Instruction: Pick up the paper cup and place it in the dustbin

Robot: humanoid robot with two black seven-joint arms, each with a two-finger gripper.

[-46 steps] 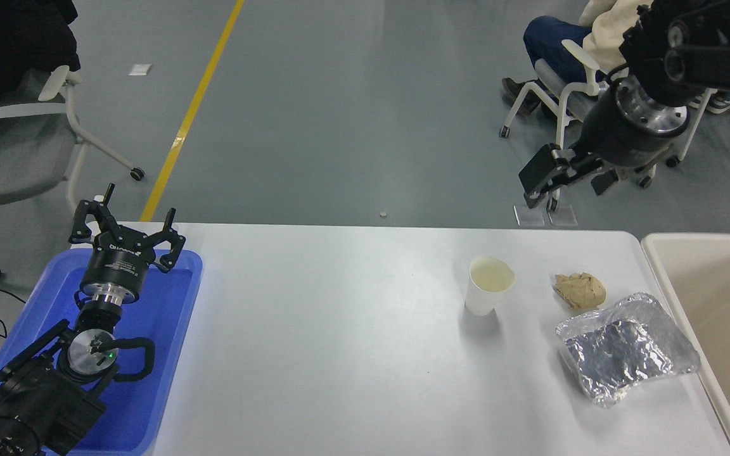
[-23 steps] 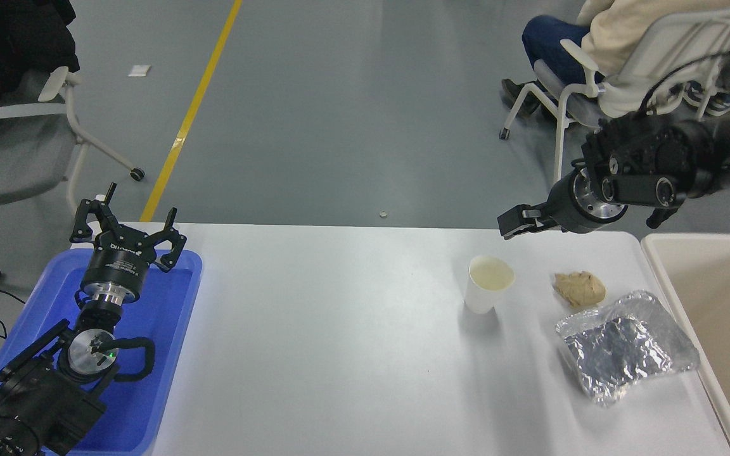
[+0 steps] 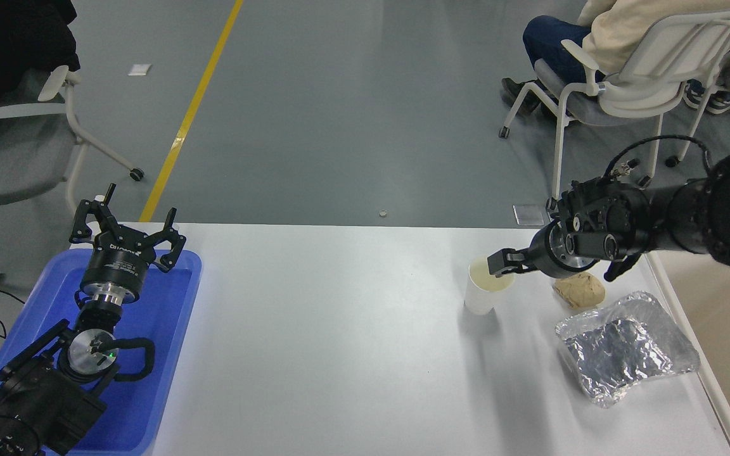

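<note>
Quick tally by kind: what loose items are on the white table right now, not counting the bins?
Small white paper cup: 1
Crumpled brown paper ball: 1
Crinkled silver foil container: 1
Total: 3

a: where's the paper cup (image 3: pixel 486 288)?
b: on the table (image 3: pixel 339 329), right of centre. paper ball (image 3: pixel 580 291) right of it, foil (image 3: pixel 625 354) nearer, dustbin (image 3: pixel 729 354) far right, tray (image 3: pixel 149 354) far left.

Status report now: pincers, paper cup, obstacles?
Right pincer at paper cup rim, grip unclear. Left pincer parked open over blue tray. Cup upright. Paper ball beside.
</note>
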